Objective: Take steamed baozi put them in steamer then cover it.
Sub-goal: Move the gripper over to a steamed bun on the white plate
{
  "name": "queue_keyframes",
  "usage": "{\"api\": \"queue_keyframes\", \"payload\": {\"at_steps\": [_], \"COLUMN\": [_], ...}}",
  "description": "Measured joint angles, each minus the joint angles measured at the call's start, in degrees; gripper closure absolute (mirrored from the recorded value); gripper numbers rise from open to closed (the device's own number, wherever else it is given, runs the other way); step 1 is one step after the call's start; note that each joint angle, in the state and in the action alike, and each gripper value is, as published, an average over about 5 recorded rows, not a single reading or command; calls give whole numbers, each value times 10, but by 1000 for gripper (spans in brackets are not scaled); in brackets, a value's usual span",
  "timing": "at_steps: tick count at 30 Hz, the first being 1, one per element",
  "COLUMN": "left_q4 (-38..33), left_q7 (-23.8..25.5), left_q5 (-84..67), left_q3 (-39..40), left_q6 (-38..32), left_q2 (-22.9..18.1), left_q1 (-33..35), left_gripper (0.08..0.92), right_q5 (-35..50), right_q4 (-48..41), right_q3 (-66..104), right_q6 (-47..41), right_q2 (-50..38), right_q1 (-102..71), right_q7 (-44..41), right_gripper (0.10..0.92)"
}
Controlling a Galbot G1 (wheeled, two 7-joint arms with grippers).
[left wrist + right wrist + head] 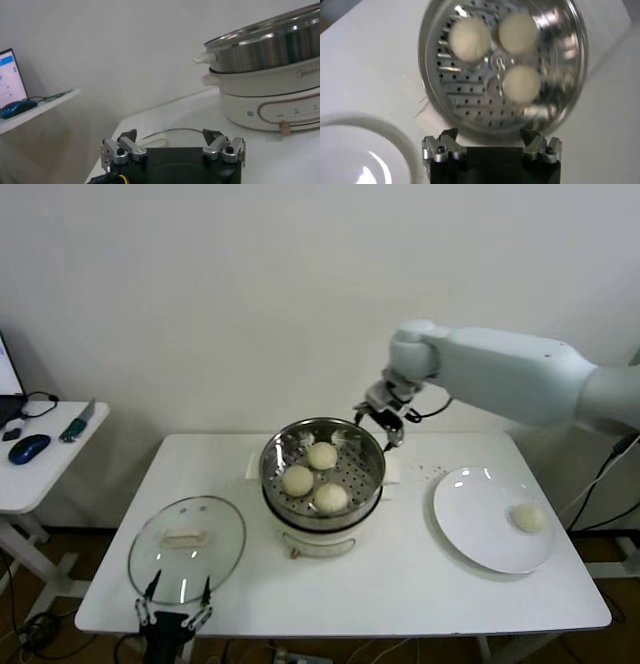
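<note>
The steamer (372, 452) stands mid-table, a shiny perforated basket on a cream pot base (265, 97). Three baozi lie in it (322, 455) (298, 480) (331, 497), also seen from above in the right wrist view (470, 38). A fourth baozi (529, 518) rests on the white plate (470, 524) to the right. My right gripper (379, 424) hovers open and empty above the steamer's far right rim (490, 140). The glass cover (187, 548) lies flat at the front left. My left gripper (174, 606) sits open at the table's front edge, just before the cover (170, 141).
A side table (50, 469) at the far left carries a blue mouse (29, 448) and a laptop edge (11, 75). Small dark specks (432, 472) lie on the table behind the plate. A wall stands close behind the table.
</note>
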Motion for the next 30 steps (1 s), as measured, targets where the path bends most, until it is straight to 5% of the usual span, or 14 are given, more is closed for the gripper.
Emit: {"api": "queue_keyframes", "payload": {"at_steps": [14, 30], "left_q4": [-8, -5], "left_q7": [-1, -4], "left_q5": [2, 13], "left_q3": [-3, -1], "left_q6": [7, 18], "left_q2": [1, -4], "left_q1": [-4, -12], "left_gripper": [177, 177], "right_q5": [-66, -226], "right_q4": [-66, -206], "right_q3": [96, 282], "right_q6": [-75, -15], "right_q2": [-164, -188], "right_q1": [-127, -317], "right_q7": [-43, -56], "right_gripper": [203, 203]}}
